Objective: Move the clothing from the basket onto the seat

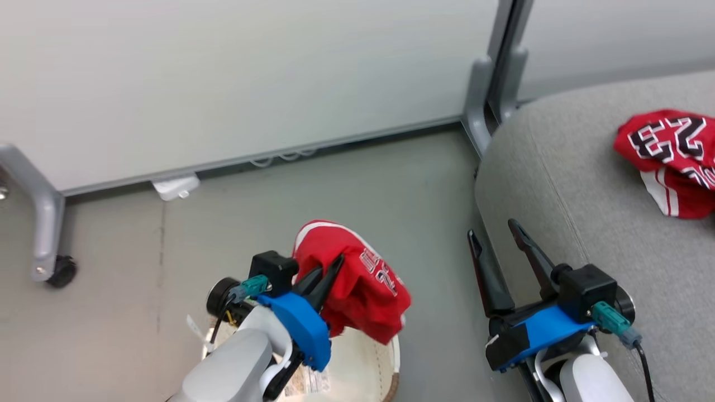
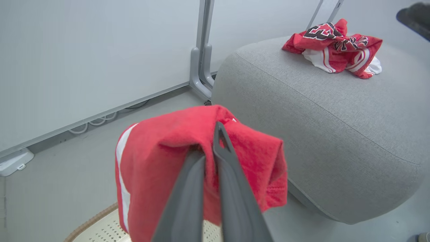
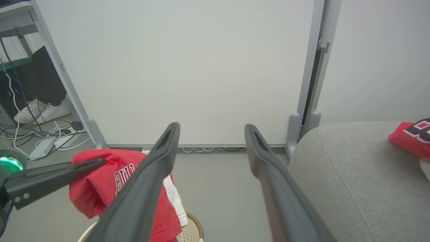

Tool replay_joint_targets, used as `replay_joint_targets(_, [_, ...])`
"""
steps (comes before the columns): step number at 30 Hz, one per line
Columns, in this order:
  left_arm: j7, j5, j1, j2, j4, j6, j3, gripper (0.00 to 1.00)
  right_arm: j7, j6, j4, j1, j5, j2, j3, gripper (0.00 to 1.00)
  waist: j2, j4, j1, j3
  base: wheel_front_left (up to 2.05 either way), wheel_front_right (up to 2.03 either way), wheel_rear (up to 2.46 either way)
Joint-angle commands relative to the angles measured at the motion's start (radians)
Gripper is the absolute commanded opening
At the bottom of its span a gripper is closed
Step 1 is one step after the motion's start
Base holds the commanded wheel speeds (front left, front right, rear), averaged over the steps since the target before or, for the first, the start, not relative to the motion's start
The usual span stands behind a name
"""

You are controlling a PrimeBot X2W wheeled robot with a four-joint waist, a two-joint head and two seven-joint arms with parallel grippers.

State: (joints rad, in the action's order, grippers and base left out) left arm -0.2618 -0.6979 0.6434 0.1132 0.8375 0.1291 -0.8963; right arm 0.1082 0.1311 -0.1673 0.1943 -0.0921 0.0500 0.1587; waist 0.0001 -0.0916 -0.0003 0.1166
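The seat (image 1: 586,184) rises to the right of both tools. Its rounded near edge is just beside the right tool (image 1: 493,229) and well apart from the left tool (image 1: 329,267). The basket (image 1: 357,365) stands on the floor directly beneath the left tool.

One red garment (image 1: 363,285) hangs from the left tool, clear above the basket's rim. It is draped over the fingertips and sags on the side toward the seat. A second garment (image 1: 670,156) lies crumpled on the seat, far beyond the right tool (so part of the job looks done).

The left tool's fingers are pinched almost together with the thin fabric caught between them. The right tool's fingers stand wide apart and hold nothing.

The step in hand appears to be the carry, with the piece out of the basket and not yet over the cushion. The next move likely calls for swinging the left tool rightward across the floor gap, to bring the garment to the open right tool, which would close on it. The left fingers would then part once the right tool has gripped the garment. Whether more clothing remains in the basket I cannot tell, since the arm and the garment hide much of it.
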Motion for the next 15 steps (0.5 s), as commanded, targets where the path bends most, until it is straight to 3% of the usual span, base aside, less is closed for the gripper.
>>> replay_joint_targets(1, [-0.005, -0.008, 0.021, -0.006, -0.018, 0.002, -0.005, 0.00, -0.008, -0.001, 0.005, -0.026, 0.000, 0.001, 0.002, 1.00, -0.0001, 0.046, 0.0003, -0.059, 0.00, 0.00, 0.00])
replay_joint_targets(15, [-0.005, -0.012, 0.172, -0.038, -0.090, 0.002, -0.101, 0.00, -0.044, -0.001, 0.015, -0.061, -0.008, 0.001, 0.041, 1.00, -0.0001, 0.054, 0.0003, -0.119, 0.00, 0.00, 0.00])
